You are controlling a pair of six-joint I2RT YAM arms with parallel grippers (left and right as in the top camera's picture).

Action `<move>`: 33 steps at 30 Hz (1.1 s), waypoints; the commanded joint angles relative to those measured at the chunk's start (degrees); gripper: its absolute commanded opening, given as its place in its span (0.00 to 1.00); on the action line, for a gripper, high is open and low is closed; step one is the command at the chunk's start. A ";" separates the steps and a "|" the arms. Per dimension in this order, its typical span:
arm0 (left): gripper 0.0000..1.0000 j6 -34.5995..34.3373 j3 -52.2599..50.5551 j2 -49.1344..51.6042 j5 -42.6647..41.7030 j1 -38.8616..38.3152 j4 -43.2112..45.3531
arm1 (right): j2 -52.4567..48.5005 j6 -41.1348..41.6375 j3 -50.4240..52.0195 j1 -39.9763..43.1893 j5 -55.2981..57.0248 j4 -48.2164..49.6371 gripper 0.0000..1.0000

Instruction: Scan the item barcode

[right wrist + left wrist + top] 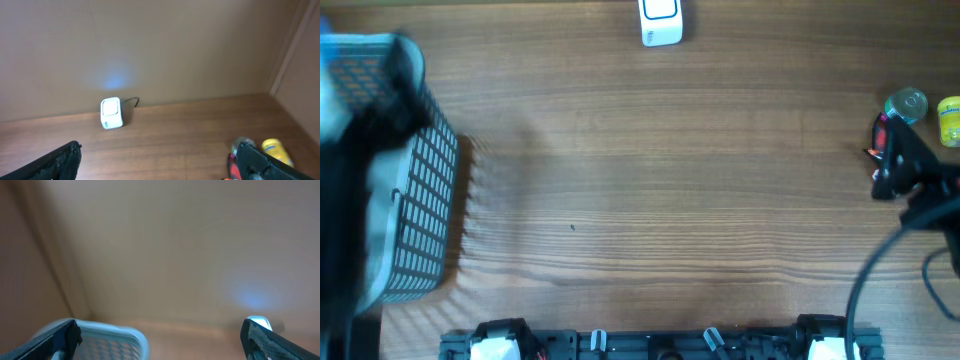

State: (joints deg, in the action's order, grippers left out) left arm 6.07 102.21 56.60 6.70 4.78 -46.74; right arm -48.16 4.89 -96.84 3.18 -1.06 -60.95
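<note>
Right pincer (157, 152) agape; yellow bottle (276, 150) just to right.

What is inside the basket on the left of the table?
Mostly hidden. Overhead, the blurred left arm covers the opening of the basket; only its mesh side wall shows. The left wrist view catches a blurred bit of rim and mesh, no item discernible.

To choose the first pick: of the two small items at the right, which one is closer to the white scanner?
The teal-topped item: it sits on the side of the yellow item that faces the scanner.
</note>
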 commanded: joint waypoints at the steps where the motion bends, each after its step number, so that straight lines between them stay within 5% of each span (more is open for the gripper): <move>1: 1.00 3.06 0.85 -11.10 -3.26 3.15 -0.68 | 6.95 -1.92 -0.17 -0.22 2.43 -0.57 1.00; 22: 1.00 0.94 0.81 -34.21 -2.40 3.39 -5.75 | 32.41 -2.67 -5.27 0.22 1.75 -14.78 1.00; 33: 1.00 -2.51 0.81 -43.78 -2.29 3.39 -14.51 | 40.19 9.64 -13.68 5.88 6.99 -25.05 1.00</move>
State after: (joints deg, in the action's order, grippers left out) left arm 5.80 103.72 14.13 4.75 7.68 -59.46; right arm -12.25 9.96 -109.84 6.22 4.40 -85.78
